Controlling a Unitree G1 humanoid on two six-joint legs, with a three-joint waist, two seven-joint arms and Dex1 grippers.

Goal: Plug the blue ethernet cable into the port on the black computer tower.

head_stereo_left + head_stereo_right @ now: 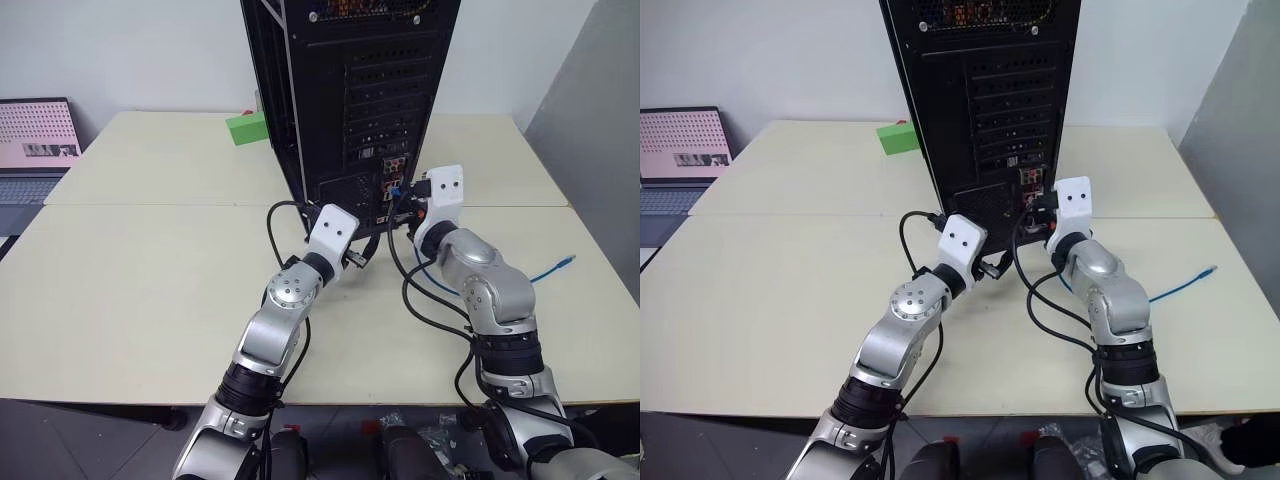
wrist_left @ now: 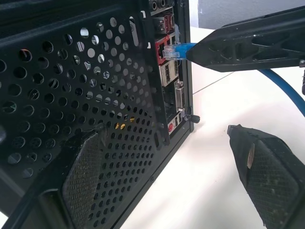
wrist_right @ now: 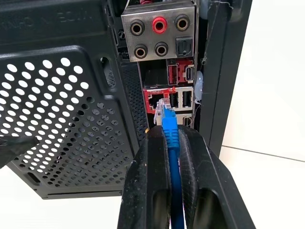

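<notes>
The black computer tower (image 1: 350, 90) stands upright on the table with its rear face toward me. My right gripper (image 3: 172, 136) is shut on the blue ethernet cable (image 3: 170, 138) just behind its clear plug (image 2: 171, 50). The plug's tip is at the mouth of the red-rimmed port (image 3: 153, 101), and most of the plug is still outside. The rest of the cable trails over the table to the right (image 1: 550, 270). My left gripper (image 2: 162, 136) is open and holds nothing, low by the tower's rear corner. One of its fingers (image 2: 90, 176) is in front of the mesh vent.
A green box (image 1: 245, 128) sits on the table left of the tower. A laptop (image 1: 35, 140) stands at the far left. Black robot cables (image 1: 420, 300) loop over the table between my arms. A grey wall (image 1: 600, 120) borders the table's right side.
</notes>
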